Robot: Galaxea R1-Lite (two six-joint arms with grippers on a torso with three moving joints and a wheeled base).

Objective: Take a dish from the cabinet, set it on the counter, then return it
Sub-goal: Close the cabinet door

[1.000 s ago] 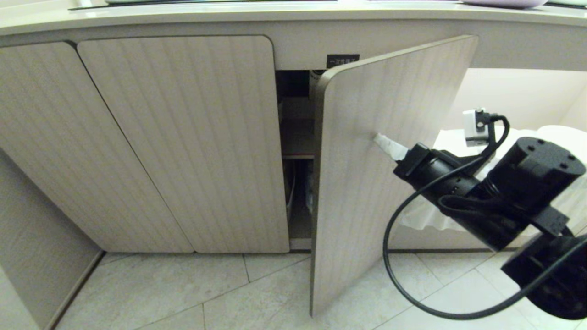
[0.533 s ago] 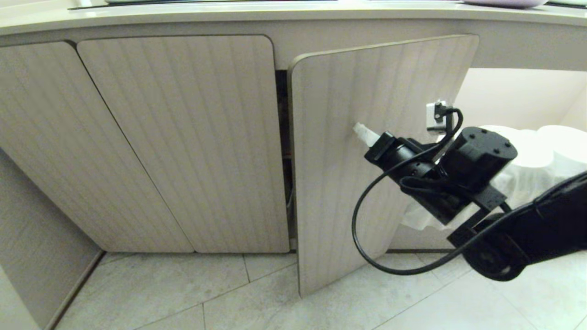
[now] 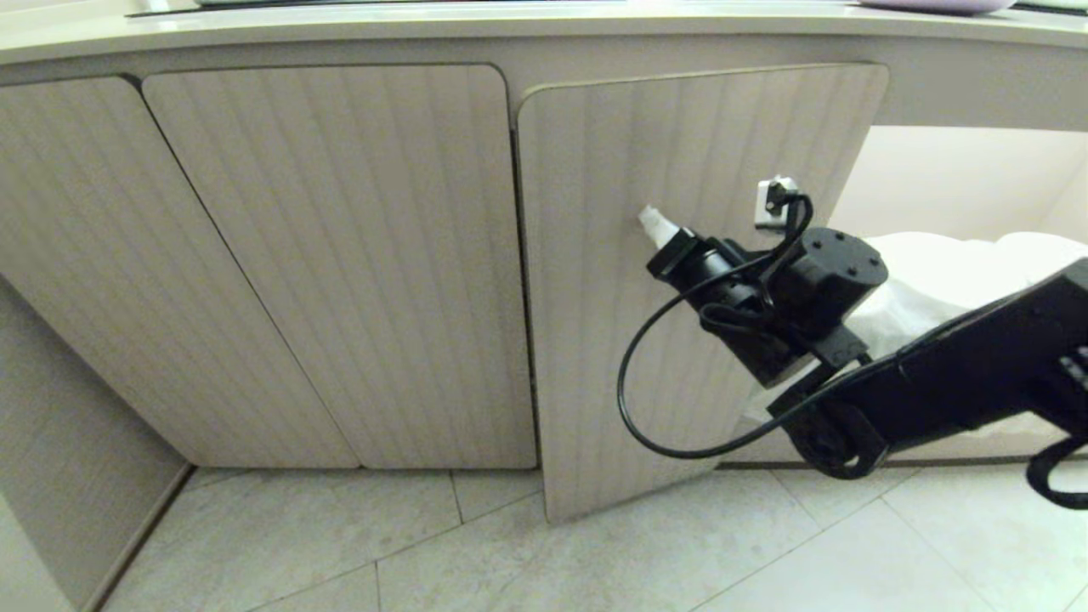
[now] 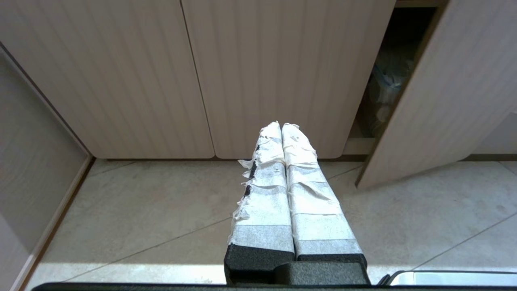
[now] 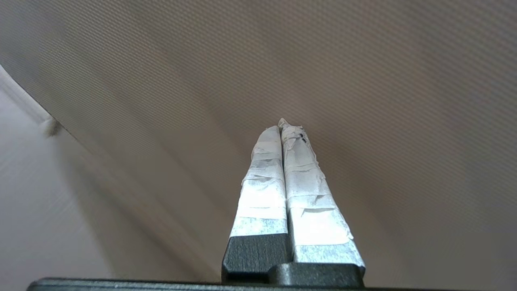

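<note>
Head view shows the cabinet with its right-hand door almost shut, only a thin dark slit left at its free edge. The right gripper has its taped fingertips pressed together and set against the face of that door, holding nothing. Above runs the counter, and a pale lilac dish rim peeks in at the top edge. To the right, a lit niche holds plastic-wrapped white stacks.

From the left wrist view the same door stands ajar, and some crumpled plastic-wrapped goods sit in the dark inside; the cream-white plate cannot be made out anywhere. The left gripper hangs low over the tiled floor, its wrapped fingers closed together and empty.

A second ago the door stood well open, with the black label and inner shelf showing. The arm has since reached further forward and swung it nearly closed.
</note>
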